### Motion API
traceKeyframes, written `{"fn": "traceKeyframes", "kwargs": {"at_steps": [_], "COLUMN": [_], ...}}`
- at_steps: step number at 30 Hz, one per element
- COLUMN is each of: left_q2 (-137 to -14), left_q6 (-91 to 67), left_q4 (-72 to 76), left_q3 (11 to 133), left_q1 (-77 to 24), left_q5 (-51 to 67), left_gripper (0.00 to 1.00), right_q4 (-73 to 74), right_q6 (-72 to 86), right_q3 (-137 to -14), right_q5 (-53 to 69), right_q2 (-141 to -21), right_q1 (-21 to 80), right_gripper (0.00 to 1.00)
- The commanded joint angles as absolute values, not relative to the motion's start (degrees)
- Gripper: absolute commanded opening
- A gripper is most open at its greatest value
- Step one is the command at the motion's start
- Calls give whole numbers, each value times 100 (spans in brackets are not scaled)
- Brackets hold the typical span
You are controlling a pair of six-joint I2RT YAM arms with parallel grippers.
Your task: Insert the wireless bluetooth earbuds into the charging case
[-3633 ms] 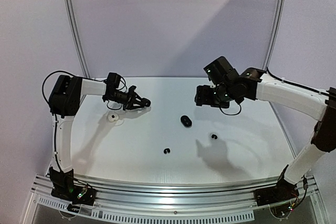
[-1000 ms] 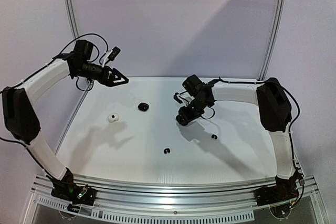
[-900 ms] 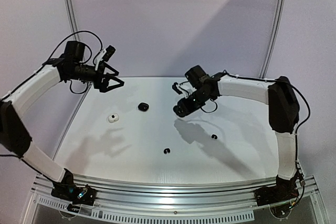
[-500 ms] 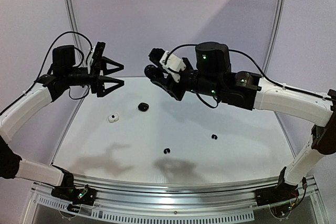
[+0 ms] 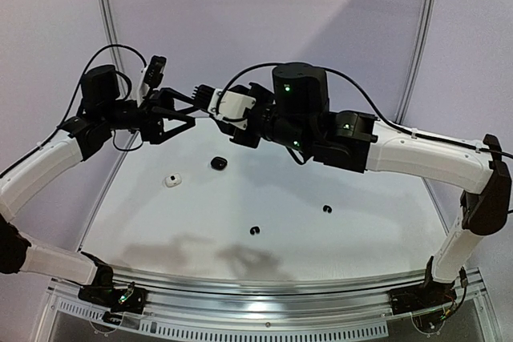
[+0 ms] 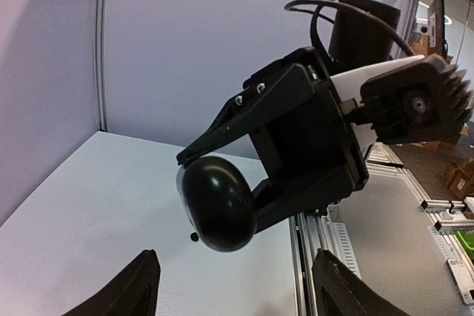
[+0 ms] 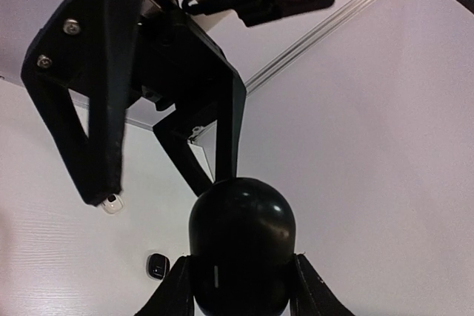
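Top external: two earbuds (image 5: pixel 255 231) toward five o'clock, two cases (image 5: pixel 218 163) toward ten; right gripper (image 7: pixel 241 280) clamps a third case (image 7: pixel 241 242); left gripper (image 6: pixel 235 275) spread.

- The left arm (image 5: pixel 38 172) rises from its base at the near left, bows outward and reaches to the right, held high with the wrist about level.
- The left pincer (image 6: pixel 241 286) has its fingers spread wide and grips nothing.
- The right arm (image 5: pixel 425 154) stretches from the near right across to the left, equally high.
- The right pincer (image 7: pixel 241 286) is clamped on a black charging case (image 6: pixel 216 201), one finger on each side.
- The two pincers face each other, tips close together.
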State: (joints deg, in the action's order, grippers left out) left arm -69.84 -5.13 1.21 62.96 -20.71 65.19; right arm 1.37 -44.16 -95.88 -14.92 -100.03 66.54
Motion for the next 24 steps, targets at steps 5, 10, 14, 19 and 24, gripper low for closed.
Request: {"fn": "traceKeyframes", "kwargs": {"at_steps": [5,10,14,19,24], "left_q2": [-7280,-7302,-7295,-7277,-7214], "left_q6": [-1082,-1157,-1165,-1135,-1149], "left_q4": [613,720,712,732,865], "left_q3": [6554,6539,6530,6513,6442], "left_q1": [-2345,-2369,-2399,-2411,-2401], "left_q5": [6410,6391,6389,6427,6553], "left_gripper": [65,49,20,0,0], "right_q4": [565,690,677,643,483], "right_q6": [-4883,-5004,-4981,-5011,-4708], "right_q3": [-10151,-10262,-10253,-10219,-10187], "right_q5": [-1433,-1407,-1418,-1424,-1569], "right_q2": [-10354,-10482,-10479,-10471,-10442], "right_q1": [6723,6719,6730,6724,6732], "right_gripper": [13,13,13,13,45]}}
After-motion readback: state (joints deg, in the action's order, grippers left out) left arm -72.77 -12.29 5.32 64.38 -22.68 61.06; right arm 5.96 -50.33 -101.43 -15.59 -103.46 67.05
